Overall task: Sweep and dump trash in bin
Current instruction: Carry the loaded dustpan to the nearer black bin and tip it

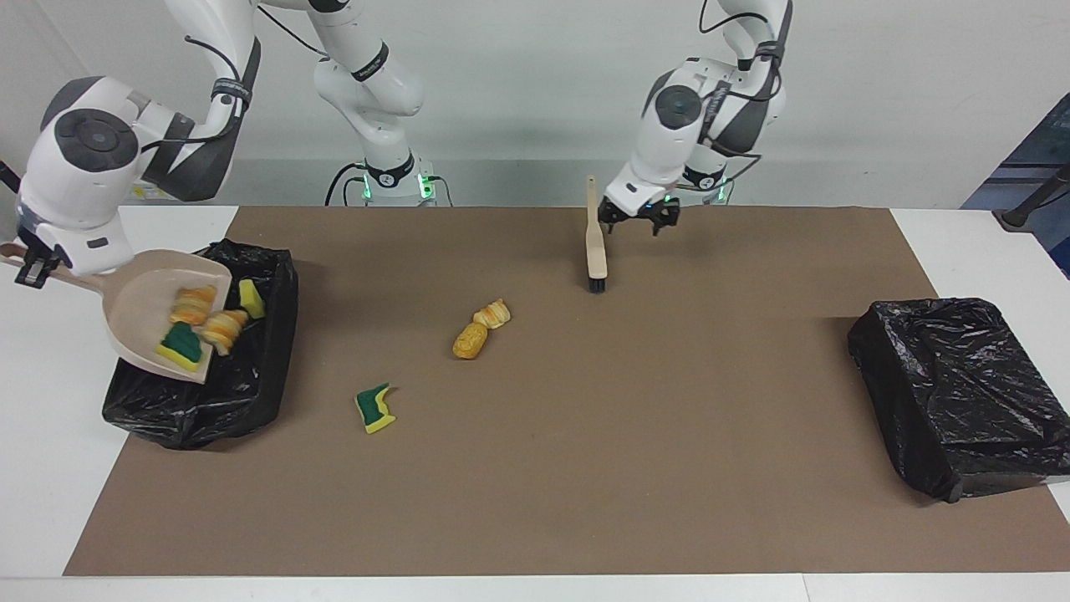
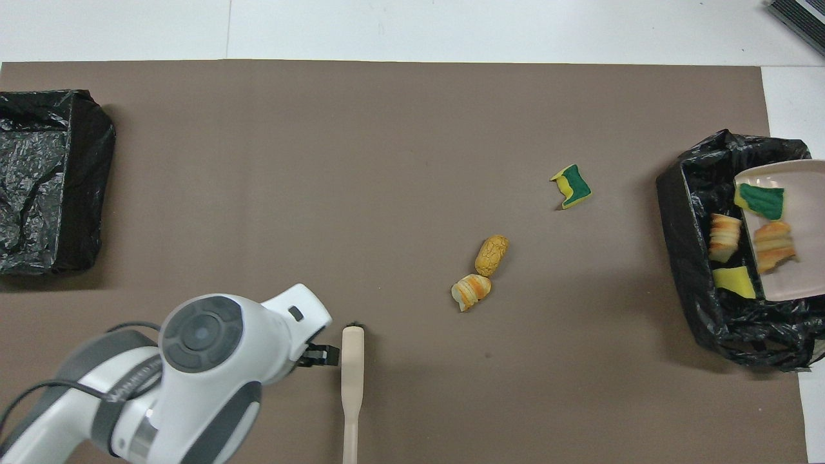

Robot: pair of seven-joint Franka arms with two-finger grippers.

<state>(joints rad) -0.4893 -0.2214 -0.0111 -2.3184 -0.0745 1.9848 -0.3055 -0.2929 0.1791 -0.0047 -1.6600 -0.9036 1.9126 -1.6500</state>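
Facing view: right jaws (image 1: 32, 269) clamp the dustpan (image 1: 159, 322) handle, tilting scraps (image 1: 194, 304) into the bin (image 1: 251, 393). Left jaws (image 1: 639, 219), apart, hover beside the brush (image 1: 596, 242); three scraps (image 1: 470, 340) lie toward the bin.

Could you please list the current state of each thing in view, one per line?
Dustpan: held tilted over the open bin, scraps sliding off.
Right gripper: shut on the dustpan handle.
Open bin: lined with a black bag, scraps in it.
Brush: lying on the mat, released.
Left gripper: open, beside the brush.
Sponge piece: loose on the mat.
Peanut and pastry lump: loose on the mat, touching.
Second bin: covered by its bag.
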